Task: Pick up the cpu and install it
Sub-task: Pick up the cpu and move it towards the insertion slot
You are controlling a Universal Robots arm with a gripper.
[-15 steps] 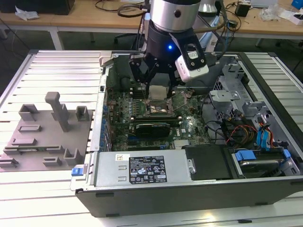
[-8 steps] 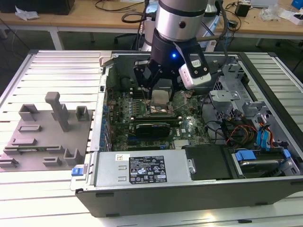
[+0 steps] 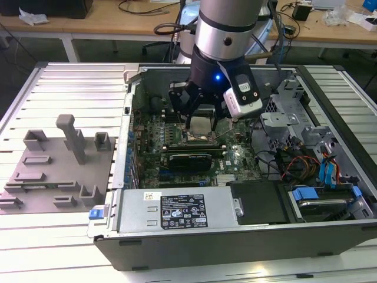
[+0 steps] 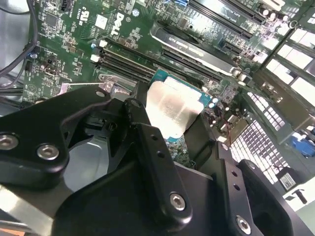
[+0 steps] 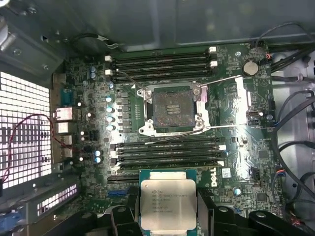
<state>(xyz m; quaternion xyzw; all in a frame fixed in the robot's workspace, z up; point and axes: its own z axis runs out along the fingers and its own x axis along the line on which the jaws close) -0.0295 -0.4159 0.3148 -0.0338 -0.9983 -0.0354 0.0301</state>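
Grey fixture blocks (image 3: 53,168) lie at nine o'clock of the open computer case (image 3: 235,242) in the exterior view. Inside it, your gripper (image 3: 201,118) is clamped on the cpu (image 3: 204,124), at twelve o'clock from the black card (image 3: 187,160). The socket (image 5: 172,109) stands open.

The socket (image 5: 172,109) lies open from above, flanked only by low memory slots (image 5: 165,61). The gripper (image 3: 203,124), fingers (image 4: 152,157) clamped on the cpu (image 5: 168,204), hangs in clear air over the board (image 5: 258,147). The graphics card (image 3: 185,160) stands up near the socket, and the drive cage (image 3: 283,109) and cables (image 3: 291,162) crowd the exterior view's right.
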